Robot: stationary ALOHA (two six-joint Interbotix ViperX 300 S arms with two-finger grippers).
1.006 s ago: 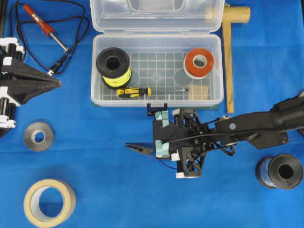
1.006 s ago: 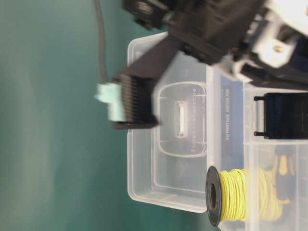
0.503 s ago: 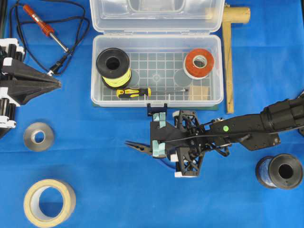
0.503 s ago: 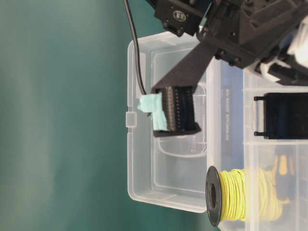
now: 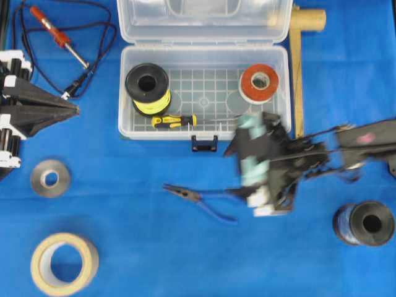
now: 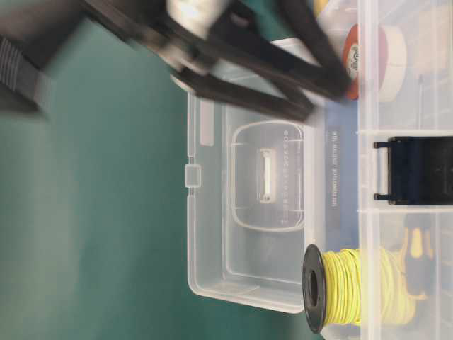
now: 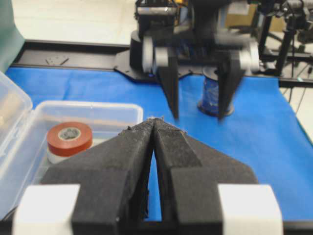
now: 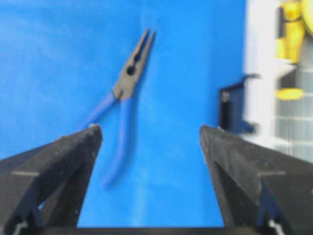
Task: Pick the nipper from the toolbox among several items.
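The nipper [image 5: 198,199], with blue handles and dark pointed jaws, lies flat on the blue cloth in front of the toolbox [image 5: 127,93]. It also shows in the right wrist view [image 8: 124,93]. My right gripper [image 5: 250,146] is open and empty, blurred, to the right of the nipper and apart from it; in its own view [image 8: 149,129] the jaws stand wide. The open toolbox holds the yellow wire spool [image 5: 148,86], the red-and-white tape roll [image 5: 259,81], the screwdriver [image 5: 174,120] and a wooden block [image 5: 259,120]. My left gripper [image 5: 75,110] is shut and empty at the far left [image 7: 155,121].
A red soldering iron [image 5: 59,34] with black cord lies at the back left. A silver tape roll [image 5: 49,177] and a masking tape roll [image 5: 64,263] lie at the front left. A dark spool [image 5: 365,223] stands at the front right. A wooden mallet [image 5: 298,74] lies beside the toolbox.
My right gripper has pulled away to the right from over the nipper's handles. The nipper stays on the cloth, now uncovered. The left arm has not moved.
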